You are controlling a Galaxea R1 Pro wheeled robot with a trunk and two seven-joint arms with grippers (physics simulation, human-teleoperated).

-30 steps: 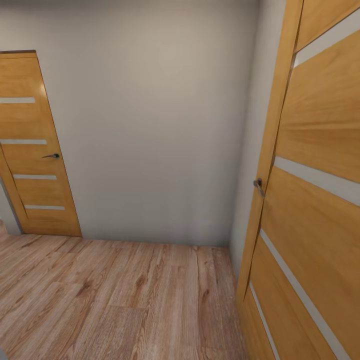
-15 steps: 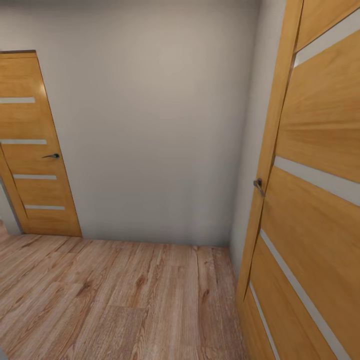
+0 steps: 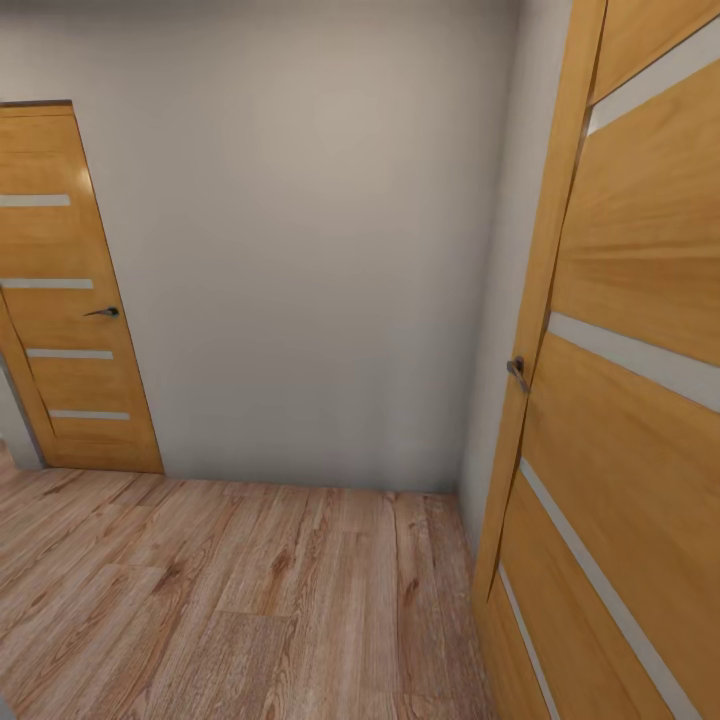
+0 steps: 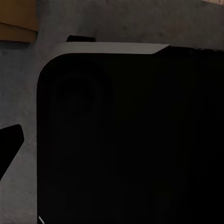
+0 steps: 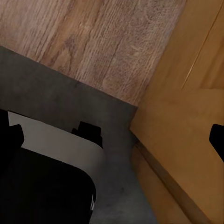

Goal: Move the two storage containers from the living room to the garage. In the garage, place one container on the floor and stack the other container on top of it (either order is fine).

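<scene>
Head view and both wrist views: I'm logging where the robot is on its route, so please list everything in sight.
Wooden doors: two, honey-coloured with pale strips; one set in the far wall at left, one close at right.
Door handles: two, dark metal; one on the far door, one on the near door.
Wall: one, pale grey, straight ahead.
Wood-plank floor: light brown, underfoot.
Grey floor strip: dark grey, bordering the planks in the right wrist view.
Robot base: black body with a pale edge, in the left wrist view.
</scene>
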